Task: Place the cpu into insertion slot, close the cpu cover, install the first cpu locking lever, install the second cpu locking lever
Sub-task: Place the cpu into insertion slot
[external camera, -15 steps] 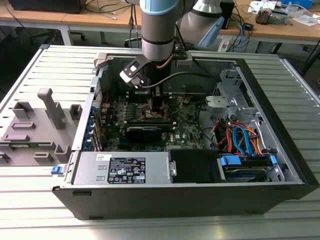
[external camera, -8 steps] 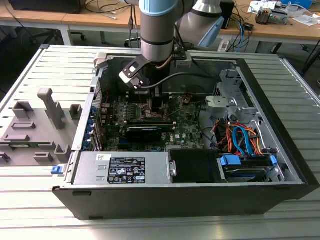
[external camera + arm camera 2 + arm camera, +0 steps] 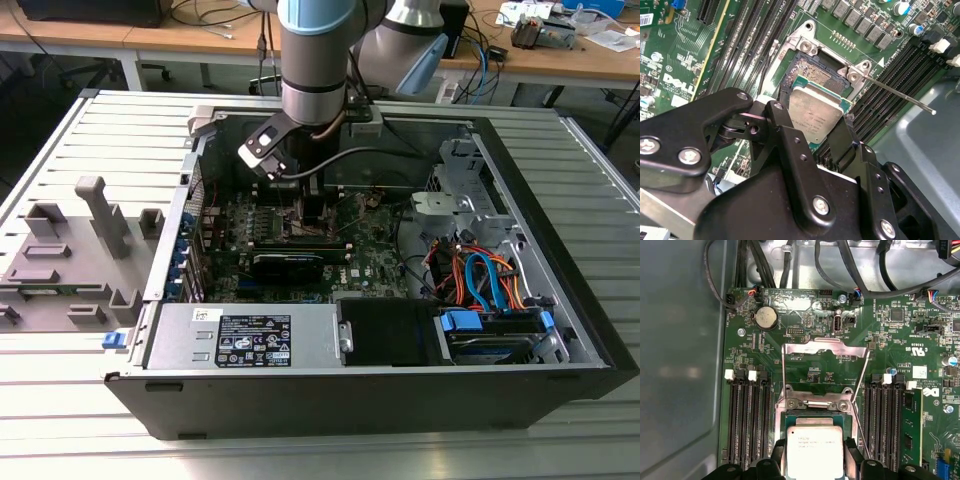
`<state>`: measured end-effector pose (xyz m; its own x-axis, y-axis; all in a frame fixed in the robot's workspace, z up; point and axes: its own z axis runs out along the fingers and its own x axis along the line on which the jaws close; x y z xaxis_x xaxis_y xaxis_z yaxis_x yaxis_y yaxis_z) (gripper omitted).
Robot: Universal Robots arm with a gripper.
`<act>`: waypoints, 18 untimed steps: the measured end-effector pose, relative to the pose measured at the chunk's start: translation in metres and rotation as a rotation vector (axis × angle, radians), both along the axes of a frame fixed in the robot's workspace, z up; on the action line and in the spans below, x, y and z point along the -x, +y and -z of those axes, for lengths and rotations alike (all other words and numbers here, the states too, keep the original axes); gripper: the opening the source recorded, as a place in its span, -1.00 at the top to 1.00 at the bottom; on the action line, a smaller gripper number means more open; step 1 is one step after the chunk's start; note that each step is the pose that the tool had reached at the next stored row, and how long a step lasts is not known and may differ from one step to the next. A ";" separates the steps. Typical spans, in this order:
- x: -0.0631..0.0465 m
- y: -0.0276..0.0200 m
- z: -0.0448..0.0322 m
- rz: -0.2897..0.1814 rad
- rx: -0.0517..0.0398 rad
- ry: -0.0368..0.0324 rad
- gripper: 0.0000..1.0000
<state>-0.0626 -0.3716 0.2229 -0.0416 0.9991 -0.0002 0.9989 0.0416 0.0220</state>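
The gripper [image 3: 814, 447] was clamped on the cpu [image 3: 815, 455] by two opposite edges, with the chip flat and face-up. The insertion slot [image 3: 816, 75] lay beneath it and slightly to the side, away from the hinge of the cpu cover [image 3: 825, 346], which stood raised open. The chip's edges ran parallel to the socket rim. Whether the chip was touching the socket — probably not — was unclear.

Silvery-grey cpu [image 3: 814, 447] with faint dark print, framed by the matte black gripper [image 3: 815, 127]. Green circuit board [image 3: 830, 371] all round, speckled with silver and black parts. Black memory slots [image 3: 747, 420], white clips at their ends. Shiny silver cover [image 3: 825, 346]. In the exterior view, orange and blue cables [image 3: 478, 280] at three o'clock from the board, pale-blue-and-grey arm [image 3: 318, 50].
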 end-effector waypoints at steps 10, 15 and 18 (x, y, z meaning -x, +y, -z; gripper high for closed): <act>0.000 0.0000 0.0084 0.000 0.0000 -0.0001 -0.09; 0.002 -0.0006 0.0119 0.002 0.0000 -0.0001 -0.09; 0.005 -0.0015 0.0134 0.004 -0.0001 -0.0002 -0.09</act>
<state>-0.0676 -0.3731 0.2095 -0.0374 0.9993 0.0000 0.9991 0.0374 0.0222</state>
